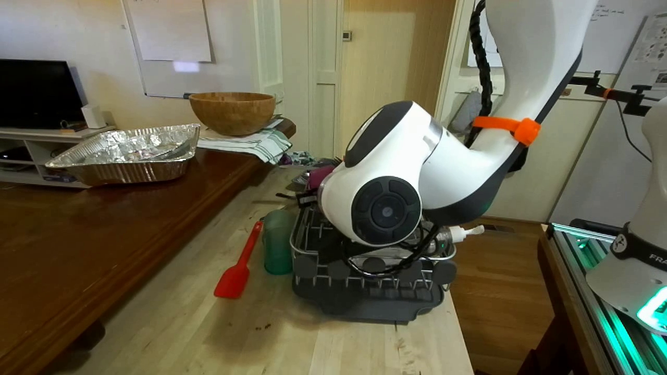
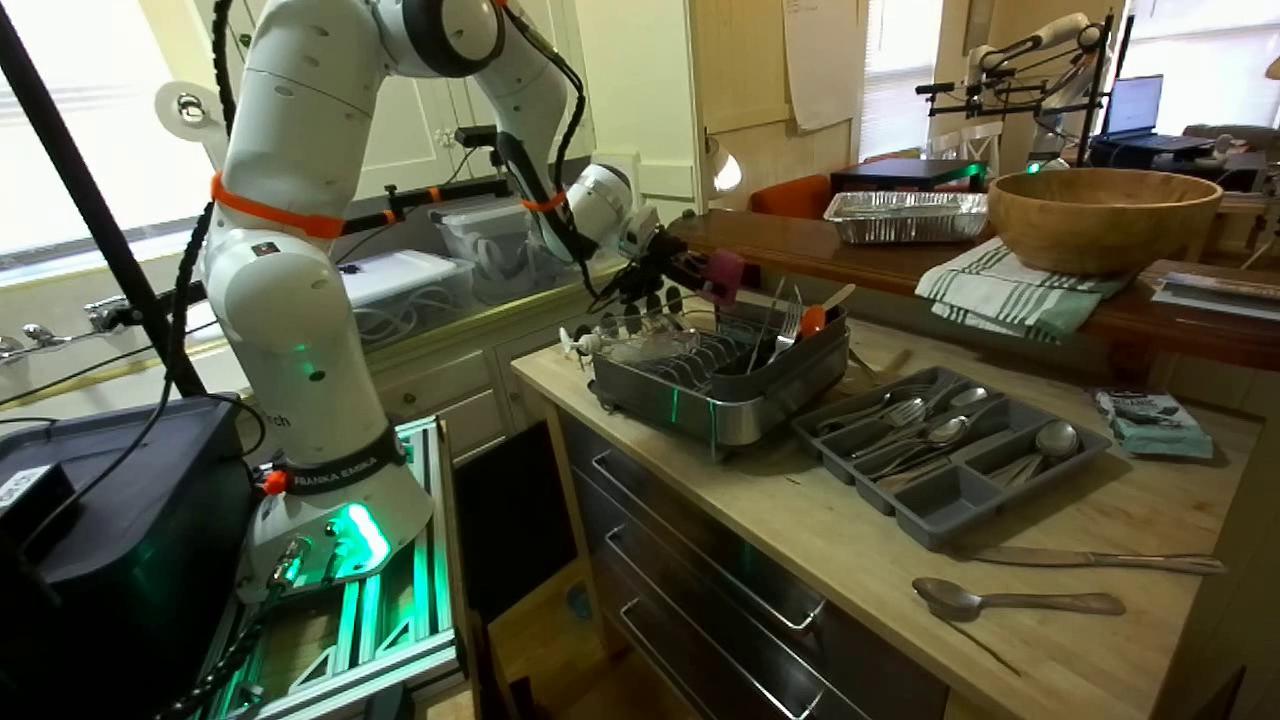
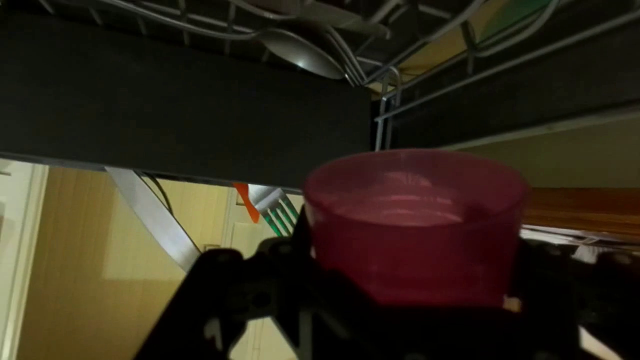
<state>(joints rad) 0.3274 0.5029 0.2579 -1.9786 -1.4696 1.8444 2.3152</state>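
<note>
My gripper [image 2: 695,272] is shut on a translucent magenta cup [image 2: 726,278], its fingers on either side of the cup. The cup fills the middle of the wrist view [image 3: 415,255], its rim towards the top of the picture. In an exterior view the arm hides most of it; a small magenta part [image 1: 319,177] shows. The cup is above the back part of a dark grey dish rack [image 2: 745,420]. Beside it, a fork [image 2: 790,325] and an orange utensil [image 2: 812,320] stand in the rack's cutlery holder. A spoon [image 3: 302,52] shows in the wrist view.
A green cup [image 1: 278,245] and a red spatula [image 1: 233,281] are beside the rack. A grey cutlery tray [image 2: 945,495], a loose knife [image 2: 1100,560] and a spoon [image 2: 1040,602] lie on the counter. A wooden bowl [image 2: 1100,215] and foil pan [image 2: 905,218] stand on the higher table.
</note>
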